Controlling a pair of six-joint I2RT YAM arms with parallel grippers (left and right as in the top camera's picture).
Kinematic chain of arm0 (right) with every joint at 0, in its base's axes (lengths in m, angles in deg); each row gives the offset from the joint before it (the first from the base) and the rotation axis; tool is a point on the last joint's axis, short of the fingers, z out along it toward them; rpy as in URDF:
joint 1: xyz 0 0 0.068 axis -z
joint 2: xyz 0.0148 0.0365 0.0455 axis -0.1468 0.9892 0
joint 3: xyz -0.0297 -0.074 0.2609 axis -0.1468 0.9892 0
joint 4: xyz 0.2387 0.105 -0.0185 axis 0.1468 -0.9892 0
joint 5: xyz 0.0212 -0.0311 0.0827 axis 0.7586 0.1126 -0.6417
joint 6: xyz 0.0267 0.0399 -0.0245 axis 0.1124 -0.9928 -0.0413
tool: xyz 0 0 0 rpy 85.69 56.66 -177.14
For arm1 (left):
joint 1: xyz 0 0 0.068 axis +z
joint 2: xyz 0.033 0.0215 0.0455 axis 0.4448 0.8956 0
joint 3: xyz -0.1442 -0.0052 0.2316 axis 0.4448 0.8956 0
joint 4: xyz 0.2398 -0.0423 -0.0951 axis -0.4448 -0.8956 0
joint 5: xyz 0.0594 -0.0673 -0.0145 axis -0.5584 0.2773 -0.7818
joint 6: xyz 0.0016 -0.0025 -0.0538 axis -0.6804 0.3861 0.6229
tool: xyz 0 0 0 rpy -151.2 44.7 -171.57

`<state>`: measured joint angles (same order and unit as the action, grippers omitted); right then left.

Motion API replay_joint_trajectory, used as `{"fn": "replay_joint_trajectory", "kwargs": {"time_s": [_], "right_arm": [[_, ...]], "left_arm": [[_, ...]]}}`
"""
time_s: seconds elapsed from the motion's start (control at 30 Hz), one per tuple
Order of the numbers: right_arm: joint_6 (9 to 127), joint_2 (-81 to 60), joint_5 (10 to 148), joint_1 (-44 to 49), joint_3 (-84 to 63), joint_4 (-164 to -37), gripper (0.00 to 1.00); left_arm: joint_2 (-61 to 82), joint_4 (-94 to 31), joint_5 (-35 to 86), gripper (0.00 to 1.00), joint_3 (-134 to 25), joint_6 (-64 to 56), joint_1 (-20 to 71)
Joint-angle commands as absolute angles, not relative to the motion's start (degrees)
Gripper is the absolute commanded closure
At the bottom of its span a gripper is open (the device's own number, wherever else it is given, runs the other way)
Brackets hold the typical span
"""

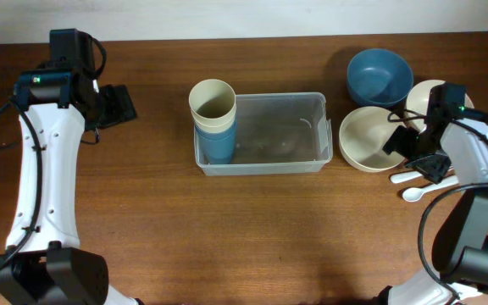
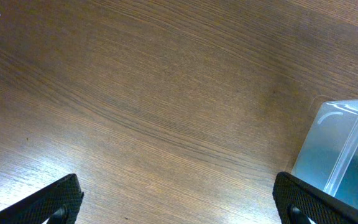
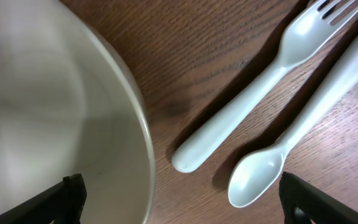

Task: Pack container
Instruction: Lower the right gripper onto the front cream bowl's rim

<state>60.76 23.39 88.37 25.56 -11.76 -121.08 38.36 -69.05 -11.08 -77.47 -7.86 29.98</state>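
Two grippers are mine, both spread wide and holding nothing. My left gripper (image 1: 119, 103) hangs over bare wood at the left. My right gripper (image 1: 419, 157) is above a cream bowl's (image 1: 363, 140) rim, a white fork (image 3: 241, 118) and a spoon (image 3: 260, 177). The table (image 1: 261, 229) is dark brown, grained wood with a pale wall (image 1: 227, 17) behind. The container (image 1: 278, 96) sits mid-table, with stacked cups (image 1: 214, 110) standing in its left end.

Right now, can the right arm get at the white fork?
Probably yes: the open right end effector hangs over the fork, nothing covers it, though the spoon and cream bowl lie close beside.
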Motion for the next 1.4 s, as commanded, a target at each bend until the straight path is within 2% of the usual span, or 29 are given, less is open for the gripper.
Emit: {"fn": "replay_joint_trajectory", "kwargs": {"time_s": [0.0,0.2,0.67,0.87,1.1,1.37], "right_arm": [[60.3,24.2,88.2,25.7,-11.6,-120.9,0.08],[60.3,24.2,88.2,25.7,-11.6,-120.2,0.29],[60.3,24.2,88.2,25.7,-11.6,-119.6,0.46],[60.3,24.2,88.2,25.7,-11.6,-119.6,0.61],[60.3,24.2,88.2,25.7,-11.6,-119.6,0.72],[60.3,24.2,88.2,25.7,-11.6,-119.5,0.93]], "left_arm": [[38.3,-68.9,-11.3,0.0,-76.9,-7.3,30.2],[38.3,-68.9,-11.3,0.0,-76.9,-7.3,30.2],[38.3,-68.9,-11.3,0.0,-76.9,-7.3,30.2],[38.3,-68.9,-11.3,0.0,-76.9,-7.3,30.2],[38.3,-68.9,-11.3,0.0,-76.9,-7.3,30.2],[38.3,-68.9,-11.3,0.0,-76.9,-7.3,30.2]]}}
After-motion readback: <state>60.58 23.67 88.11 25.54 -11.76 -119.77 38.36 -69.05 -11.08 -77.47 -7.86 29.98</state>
